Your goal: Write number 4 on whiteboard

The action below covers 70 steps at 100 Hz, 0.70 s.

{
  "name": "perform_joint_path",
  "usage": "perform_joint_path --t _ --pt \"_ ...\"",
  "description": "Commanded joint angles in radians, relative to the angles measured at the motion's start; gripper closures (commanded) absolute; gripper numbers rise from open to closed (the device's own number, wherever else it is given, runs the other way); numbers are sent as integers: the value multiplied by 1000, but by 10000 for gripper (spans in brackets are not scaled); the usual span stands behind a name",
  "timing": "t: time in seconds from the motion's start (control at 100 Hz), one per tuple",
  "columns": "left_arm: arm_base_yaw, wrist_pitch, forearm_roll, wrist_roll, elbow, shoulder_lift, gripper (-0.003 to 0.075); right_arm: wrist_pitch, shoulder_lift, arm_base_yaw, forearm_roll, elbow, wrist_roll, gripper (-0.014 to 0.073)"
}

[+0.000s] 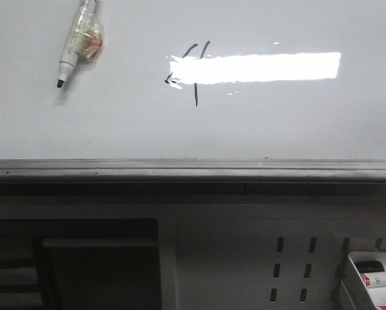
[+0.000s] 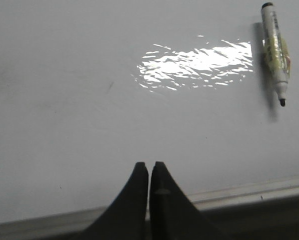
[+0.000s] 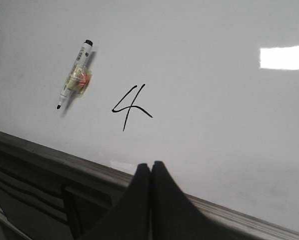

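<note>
Honestly the 4 (image 3: 131, 106) looks finished on the whiteboard (image 3: 214, 125), half lost in glare up front, so the uncapped marker (image 3: 74, 75) sits loose to its left, and both grippers, left (image 2: 149, 172) and right (image 3: 150, 170), hang pinched closed, holding nothing.

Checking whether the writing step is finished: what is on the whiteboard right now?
On the whiteboard are a hand-drawn number 4 and an uncapped marker stuck beside it. In the front view, the light glare covers the digit's middle; the right wrist view shows it whole.
</note>
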State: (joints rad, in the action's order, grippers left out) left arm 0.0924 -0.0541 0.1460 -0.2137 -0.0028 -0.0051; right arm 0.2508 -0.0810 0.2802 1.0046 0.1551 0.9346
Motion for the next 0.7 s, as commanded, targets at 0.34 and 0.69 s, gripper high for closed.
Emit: perform_joint_path --t 0.34,0.69 --pt "76 145 -78 100 31 -29 741 -55 -14 -8 23 28 11 658" --pt "72 139 -42 100 29 -28 741 -55 -14 -8 23 28 11 658"
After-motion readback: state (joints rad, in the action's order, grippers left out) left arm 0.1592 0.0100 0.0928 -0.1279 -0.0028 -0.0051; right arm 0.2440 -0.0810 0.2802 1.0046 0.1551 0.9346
